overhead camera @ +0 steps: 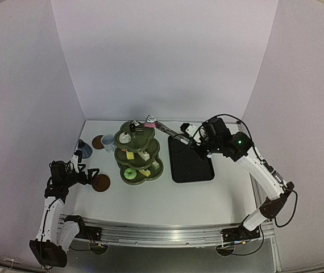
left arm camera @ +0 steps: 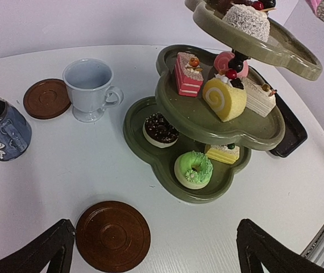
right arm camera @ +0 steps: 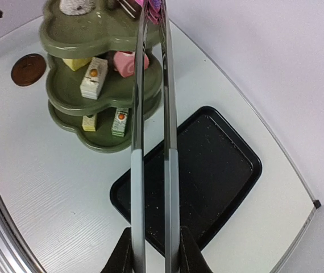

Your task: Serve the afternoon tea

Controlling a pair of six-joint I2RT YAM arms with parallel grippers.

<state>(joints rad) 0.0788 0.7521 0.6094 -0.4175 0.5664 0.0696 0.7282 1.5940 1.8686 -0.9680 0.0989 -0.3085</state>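
Tabletop (overhead camera: 167, 196) white, stand (overhead camera: 150, 177) mid-table, walls (overhead camera: 162, 57) pale lilac

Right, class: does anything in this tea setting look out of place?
The mug stands on the table beside a coaster, not on it; the second coaster is bare too. Nothing looks spilled or broken.
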